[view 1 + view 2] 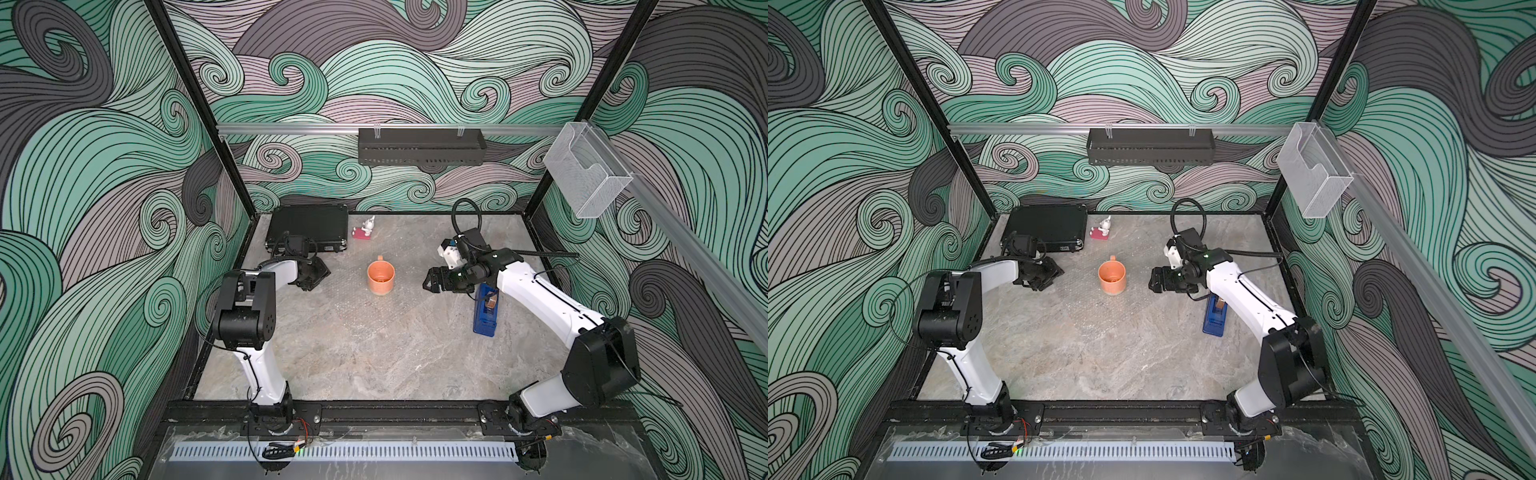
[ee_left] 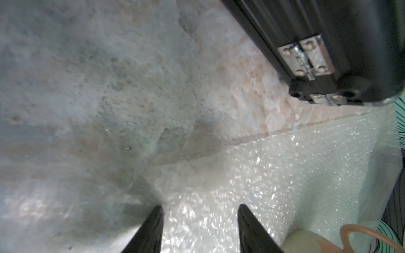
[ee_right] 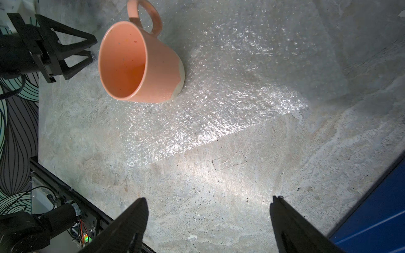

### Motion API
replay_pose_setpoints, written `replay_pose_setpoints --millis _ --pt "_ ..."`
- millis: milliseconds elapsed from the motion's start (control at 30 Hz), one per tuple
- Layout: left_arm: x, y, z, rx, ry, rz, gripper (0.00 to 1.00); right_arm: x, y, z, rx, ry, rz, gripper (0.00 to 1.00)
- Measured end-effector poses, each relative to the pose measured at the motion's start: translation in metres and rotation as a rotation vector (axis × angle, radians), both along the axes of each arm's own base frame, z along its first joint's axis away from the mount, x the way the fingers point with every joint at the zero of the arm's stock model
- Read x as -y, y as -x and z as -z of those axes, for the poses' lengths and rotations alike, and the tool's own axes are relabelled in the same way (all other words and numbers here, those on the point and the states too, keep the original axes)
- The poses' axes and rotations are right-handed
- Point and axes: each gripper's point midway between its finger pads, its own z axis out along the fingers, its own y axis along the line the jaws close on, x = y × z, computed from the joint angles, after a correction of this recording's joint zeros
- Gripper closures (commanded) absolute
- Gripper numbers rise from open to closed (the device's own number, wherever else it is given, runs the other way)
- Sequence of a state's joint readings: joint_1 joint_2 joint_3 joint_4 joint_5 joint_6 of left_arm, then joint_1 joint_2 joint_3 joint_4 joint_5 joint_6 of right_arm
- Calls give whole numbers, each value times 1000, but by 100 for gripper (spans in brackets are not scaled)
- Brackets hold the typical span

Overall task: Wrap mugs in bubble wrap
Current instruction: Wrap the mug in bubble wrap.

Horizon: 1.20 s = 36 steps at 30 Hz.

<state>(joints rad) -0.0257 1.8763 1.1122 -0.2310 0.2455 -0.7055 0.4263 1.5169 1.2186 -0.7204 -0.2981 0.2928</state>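
Upright orange mug [image 1: 380, 278] stands on flat bubble wrap [image 3: 219, 98] — handle rearward.

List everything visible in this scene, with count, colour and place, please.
bubble wrap: one sheet, transparent, flat on the table
mug: one, orange, upright on the bubble wrap
case: one, black, back left corner
figurine: one, red and white, beside the case
tape dispenser: one, blue, right side
basket: one, black, on back rail
holder: one, silver-white mesh, on right rail
left pincer: one, black, open, over the wrap's edge
right pincer: one, black, open, over bare table
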Motion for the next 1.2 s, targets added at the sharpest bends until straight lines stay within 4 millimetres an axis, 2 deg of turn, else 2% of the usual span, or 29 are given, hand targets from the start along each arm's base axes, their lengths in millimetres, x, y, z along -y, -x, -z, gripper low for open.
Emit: replay_pose_setpoints --millis 167,233,333,467,633,833,1000,1200 --pt "4 -2 3 2 21 16 80 -3 0 0 3 -6 -2 10" --pt "5 2 6 -7 27 21 92 -3 0 0 3 -8 -3 10" --pt "7 5 8 -17 38 27 100 -5 0 -1 6 -11 -3 10" --pt "11 9 2 -5 48 37 100 -8 1 -1 6 -19 -5 11" --pt "13 19 -22 45 52 40 100 -13 3 -2 2 -26 -12 11" --pt "20 41 -45 95 56 58 100 -19 6 0 -8 -30 -23 11" --pt "41 58 -57 117 56 115 100 -23 8 5 -24 -27 -27 11" --pt "68 61 -74 139 57 187 100 -28 1 2 -26 -35 -16 11"
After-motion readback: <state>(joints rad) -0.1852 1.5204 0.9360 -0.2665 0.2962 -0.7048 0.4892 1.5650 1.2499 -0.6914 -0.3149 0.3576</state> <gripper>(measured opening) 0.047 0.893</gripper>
